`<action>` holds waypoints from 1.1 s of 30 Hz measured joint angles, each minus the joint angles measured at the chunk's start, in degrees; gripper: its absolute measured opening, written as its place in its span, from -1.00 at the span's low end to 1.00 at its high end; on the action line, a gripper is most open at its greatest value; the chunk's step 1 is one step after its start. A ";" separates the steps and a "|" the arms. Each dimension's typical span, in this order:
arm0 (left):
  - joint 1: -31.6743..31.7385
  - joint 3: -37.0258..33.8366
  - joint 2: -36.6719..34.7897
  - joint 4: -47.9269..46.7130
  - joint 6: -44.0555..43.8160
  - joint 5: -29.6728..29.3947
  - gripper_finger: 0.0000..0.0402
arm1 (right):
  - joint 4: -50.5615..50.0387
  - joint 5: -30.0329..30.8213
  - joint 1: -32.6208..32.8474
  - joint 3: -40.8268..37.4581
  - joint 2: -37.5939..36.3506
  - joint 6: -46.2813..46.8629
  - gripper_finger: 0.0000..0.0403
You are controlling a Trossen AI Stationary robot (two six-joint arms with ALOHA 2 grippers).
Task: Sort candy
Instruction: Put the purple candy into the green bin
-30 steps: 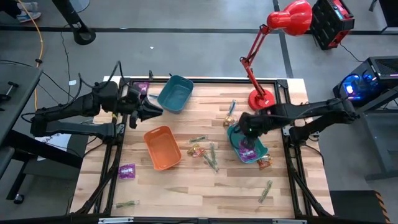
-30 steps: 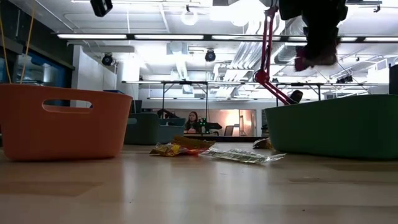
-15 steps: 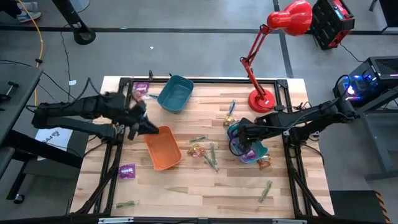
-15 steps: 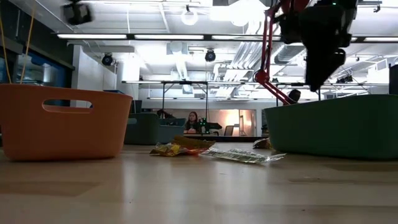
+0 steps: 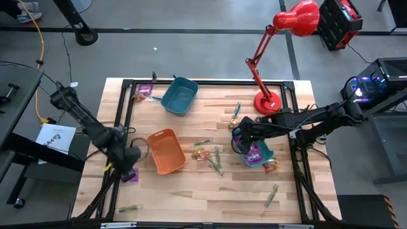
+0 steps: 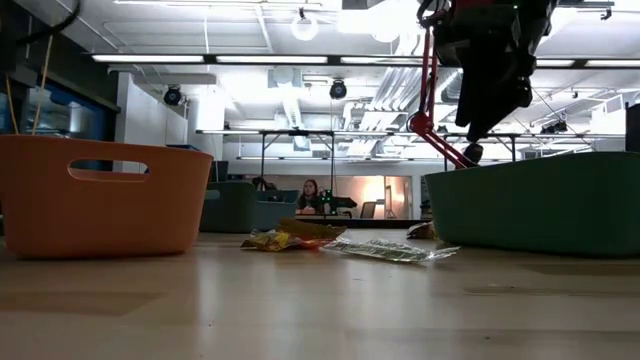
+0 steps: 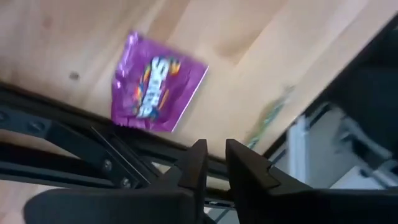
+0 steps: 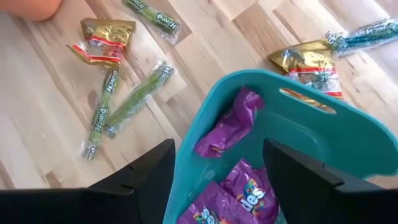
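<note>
Left tool (image 5: 127,166) hangs over a purple packet (image 7: 156,83) near the tabletop (image 5: 191,197) edge w/ fingers nearly together, holding nothing. We see the right tool (image 5: 241,137) spread wide above the teal bin (image 8: 323,134), w/ purple packets (image 8: 227,127) inside; green sticks (image 8: 127,99) lie beside it.

wooden table, bins and loose candy

the table (image 5: 210,197) carries an orange bin (image 5: 166,151), blue bin (image 5: 179,96), teal bin (image 5: 254,149) and red lamp (image 5: 267,100). loose candy lies between the bins (image 5: 208,154); a purple packet (image 5: 131,175) sits near its left edge.
</note>
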 joint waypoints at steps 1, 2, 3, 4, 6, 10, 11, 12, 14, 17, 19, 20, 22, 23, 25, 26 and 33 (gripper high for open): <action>-1.63 -0.76 0.87 0.90 -0.93 -0.01 -0.69 | 0.11 0.43 0.02 0.00 0.00 -0.01 0.18; -2.94 -1.30 1.75 1.69 -1.59 -0.04 -0.65 | 0.27 0.48 0.02 0.00 0.00 -0.02 0.18; -3.94 -1.73 2.58 2.33 -2.16 -0.08 -0.61 | 0.43 0.49 0.02 0.00 0.00 -0.02 0.18; -4.67 -2.16 3.33 2.68 -2.44 -0.40 -0.56 | 0.61 0.48 0.02 0.00 0.00 -0.04 0.18; -5.84 -2.90 4.88 2.58 -2.66 -1.07 -0.46 | 0.89 0.50 0.02 0.00 0.00 -0.04 0.18; -7.49 -3.26 8.16 2.49 -1.54 -4.35 -0.24 | 0.87 0.52 0.02 0.00 -0.02 -0.02 0.18; -7.77 -3.26 9.17 2.45 -0.72 -5.51 -0.18 | 0.87 0.52 0.02 0.00 -0.02 0.02 0.18; -7.95 -3.26 10.25 2.45 0.11 -6.78 -0.13 | 0.87 0.52 0.02 0.00 -0.02 0.07 0.18; -8.15 -3.26 12.63 2.47 1.13 -8.49 -0.03 | 0.86 0.72 0.02 0.00 -0.02 0.12 0.18; -8.10 -3.26 16.22 2.88 2.76 -9.11 0.10 | 0.84 1.48 0.01 0.00 -0.02 0.14 0.18; -8.36 -3.26 18.89 3.10 3.31 -9.11 0.15 | 0.82 1.86 0.01 0.00 -0.02 0.14 0.18; -8.55 -3.26 20.18 3.10 3.32 -9.26 0.16 | 0.81 1.90 0.00 0.00 -0.02 0.14 0.18; -8.84 -3.26 23.18 3.12 3.33 -9.33 0.17 | 0.82 1.92 -0.01 0.00 -0.02 0.15 0.18; -8.98 -3.26 24.57 3.14 3.35 -9.41 0.17 | 0.80 1.92 0.02 0.00 -0.02 0.18 0.18; -9.11 -3.03 27.00 3.67 3.45 -9.15 0.13 | 0.79 1.92 0.02 0.00 -0.02 0.68 0.18; -9.08 -2.99 27.91 4.16 3.72 -8.99 0.08 | 0.78 1.92 0.02 0.00 -0.02 0.95 0.18; -7.58 2.27 24.42 1.99 3.74 -10.35 -0.86 | 0.76 0.69 0.02 0.02 -0.15 1.51 0.18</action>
